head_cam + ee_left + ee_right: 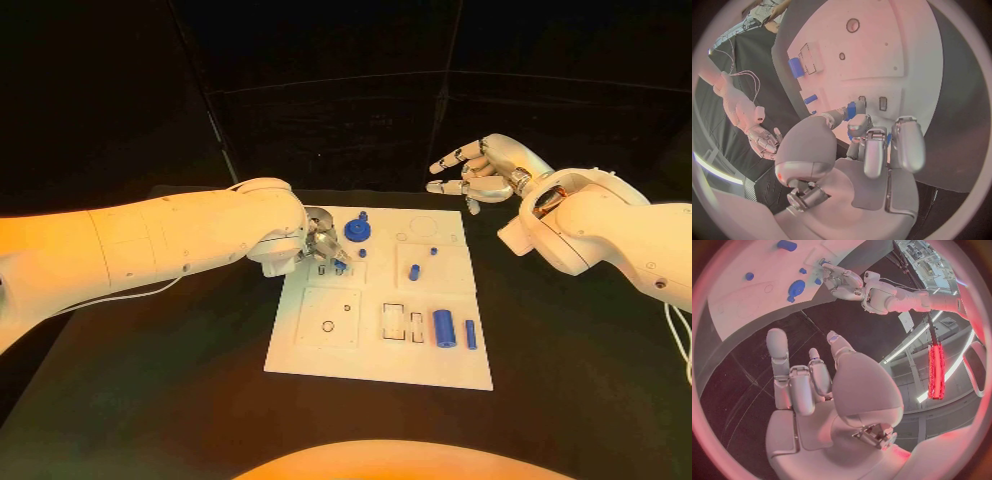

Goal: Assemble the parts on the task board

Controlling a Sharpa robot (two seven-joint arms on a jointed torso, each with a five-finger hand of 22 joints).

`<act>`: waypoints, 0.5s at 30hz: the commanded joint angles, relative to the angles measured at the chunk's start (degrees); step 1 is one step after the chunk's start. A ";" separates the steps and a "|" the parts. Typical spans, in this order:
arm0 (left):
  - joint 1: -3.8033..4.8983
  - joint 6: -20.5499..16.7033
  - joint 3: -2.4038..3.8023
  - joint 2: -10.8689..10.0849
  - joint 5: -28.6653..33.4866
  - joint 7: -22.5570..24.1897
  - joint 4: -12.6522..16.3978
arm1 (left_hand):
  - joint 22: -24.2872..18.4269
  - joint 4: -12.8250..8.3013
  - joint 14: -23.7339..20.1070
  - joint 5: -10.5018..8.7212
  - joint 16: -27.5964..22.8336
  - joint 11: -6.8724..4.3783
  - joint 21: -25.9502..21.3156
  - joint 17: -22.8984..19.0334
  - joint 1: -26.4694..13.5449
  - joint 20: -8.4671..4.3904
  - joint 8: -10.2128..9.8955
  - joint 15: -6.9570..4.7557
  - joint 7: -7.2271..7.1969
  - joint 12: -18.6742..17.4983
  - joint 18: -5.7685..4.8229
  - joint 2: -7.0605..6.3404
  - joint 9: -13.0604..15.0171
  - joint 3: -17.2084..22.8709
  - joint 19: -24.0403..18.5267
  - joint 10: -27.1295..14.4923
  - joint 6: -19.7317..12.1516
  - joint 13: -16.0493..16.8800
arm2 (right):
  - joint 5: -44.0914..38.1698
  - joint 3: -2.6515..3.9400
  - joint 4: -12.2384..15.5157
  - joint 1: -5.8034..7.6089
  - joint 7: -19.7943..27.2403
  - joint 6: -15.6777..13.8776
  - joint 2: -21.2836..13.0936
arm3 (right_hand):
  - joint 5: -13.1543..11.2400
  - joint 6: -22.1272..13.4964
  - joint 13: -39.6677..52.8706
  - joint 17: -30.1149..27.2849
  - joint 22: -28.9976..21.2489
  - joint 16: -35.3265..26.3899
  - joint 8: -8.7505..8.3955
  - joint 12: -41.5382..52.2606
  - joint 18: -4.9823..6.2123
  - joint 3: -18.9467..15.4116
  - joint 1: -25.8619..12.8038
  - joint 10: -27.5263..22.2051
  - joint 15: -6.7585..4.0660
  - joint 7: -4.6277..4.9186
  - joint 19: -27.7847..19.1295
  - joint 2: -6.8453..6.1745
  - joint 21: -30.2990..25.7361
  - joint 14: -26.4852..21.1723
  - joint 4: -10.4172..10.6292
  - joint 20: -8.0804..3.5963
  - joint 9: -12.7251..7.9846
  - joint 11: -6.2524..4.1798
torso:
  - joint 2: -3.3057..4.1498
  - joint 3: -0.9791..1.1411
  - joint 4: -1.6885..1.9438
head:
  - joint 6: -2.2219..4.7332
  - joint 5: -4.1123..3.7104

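Parts were the whole story here, and one of them, a small blue piece, sat pinched in the fingertips of the left hand, which was held low over the far-left stretch of the task board. From the left wrist view that small blue piece was held a little above the board's surface, close beside two small dark slots; it hadn't gone into anything.

Out from there, just beyond the fingers, a round blue knob-like part stood on the board's far-left area. A small blue peg and a tinier blue piece lay loose toward the middle. Down at the near-right, a stubby blue cylinder and a slim blue bar rested next to two rectangular outlines that looked unfilled. A square recess with a small ring on the near-left looked unfilled too.

Over on the far side, the right hand hung well above the table past the board's far-right corner, fingers loosely curled and apart, holding nothing.

My read was early going: at most one or two parts seated, several loose, most recesses waiting.
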 commanded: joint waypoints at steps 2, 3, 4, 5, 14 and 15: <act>0.02 -4.27 -0.02 -0.78 -0.69 1.90 1.17 | -0.02 -9.49 5.84 0.13 0.18 0.10 0.04 15.09 -0.63 -0.10 0.27 -0.09 -0.04 -0.40 -0.44 0.19 0.15 10.07 -0.22 0.20 -0.30 -0.14 | -0.12 0.04 -0.10 0.11 0.57 1.29 0.15 | 0.75 0.00 -0.08 3.54 -0.21 -0.17 0.23 0.03 0.57 -0.18 -0.53 0.11 -0.51 -0.09 -0.31 -0.03 -0.33 3.47 0.54 -0.17 -0.07 -0.26 | 0.04 0.00 0.06 | -0.10 0.21; -0.03 -4.37 -0.03 -0.95 -1.15 1.85 1.37 | 0.02 -9.54 5.84 0.12 0.18 0.10 0.06 15.09 -0.65 -0.10 0.30 -0.10 -0.04 -0.35 -0.45 0.19 0.19 10.20 -0.20 0.25 -0.32 -0.08 | -0.12 0.03 -0.12 0.11 0.65 1.39 0.16 | 1.20 -0.02 -0.10 3.53 -0.24 -0.19 0.27 0.03 0.57 -0.28 -0.61 0.10 -0.51 -0.09 -0.29 0.02 -0.37 3.47 0.74 -0.17 -0.08 -0.27 | 0.04 0.01 0.10 | -0.12 0.25; -0.09 -4.46 -0.03 -1.07 -1.68 1.80 1.51 | 0.08 -9.55 5.84 0.12 0.18 0.10 0.09 15.09 -0.66 -0.11 0.32 -0.10 -0.03 -0.17 -0.46 0.21 0.21 10.26 -0.18 0.38 -0.33 0.15 | -0.12 0.03 -0.12 0.11 0.70 1.46 0.17 | 1.72 -0.04 -0.12 3.52 -0.27 -0.22 0.32 0.02 0.57 -0.37 -0.70 0.08 -0.52 -0.09 -0.26 0.09 -0.41 3.48 0.96 -0.18 -0.09 -0.27 | 0.06 0.05 0.04 | -0.19 0.39; -0.17 -4.53 -0.03 -1.16 -2.28 1.74 1.64 | 0.14 -9.56 5.84 0.12 0.18 0.10 0.12 15.09 -0.67 -0.11 0.34 -0.10 -0.03 0.02 -0.48 0.24 0.23 10.32 -0.16 0.52 -0.34 0.39 | -0.12 0.03 -0.13 0.11 0.75 1.51 0.18 | 2.09 -0.06 -0.14 3.50 -0.31 -0.23 0.36 0.02 0.57 -0.43 -0.72 0.07 -0.52 -0.10 -0.25 0.15 -0.45 3.48 1.10 -0.19 -0.09 -0.28 | 0.07 0.07 0.08 | -0.21 0.41; -0.97 -4.38 -0.04 -1.35 -5.29 0.75 1.92 | 0.20 -9.59 5.84 0.10 0.18 0.11 0.16 15.09 -0.76 -0.11 0.42 -0.10 -0.01 0.14 -0.49 0.34 0.31 10.57 -0.13 0.63 -0.37 0.50 | -0.13 0.03 -0.31 0.11 0.96 2.22 0.44 | 2.55 -0.10 -0.15 3.52 -0.39 -0.25 0.42 0.04 0.58 -0.50 -0.66 0.07 -0.54 -0.10 -0.23 0.19 -0.51 3.49 1.27 -0.20 -0.10 -0.29 | 0.08 -0.09 -0.14 | -0.46 0.69; -1.06 -4.22 -0.04 -1.28 -5.44 0.64 1.88 | 0.20 -9.59 5.84 0.10 0.18 0.11 0.16 15.09 -0.76 -0.11 0.42 -0.10 -0.01 0.14 -0.49 0.34 0.31 10.57 -0.13 0.63 -0.37 0.50 | -0.13 0.03 -0.33 0.11 0.97 2.26 0.47 | 2.55 -0.10 -0.15 3.52 -0.39 -0.25 0.42 0.04 0.58 -0.50 -0.66 0.07 -0.54 -0.10 -0.23 0.19 -0.51 3.49 1.27 -0.20 -0.10 -0.29 | 0.09 -0.07 -0.15 | -0.49 0.72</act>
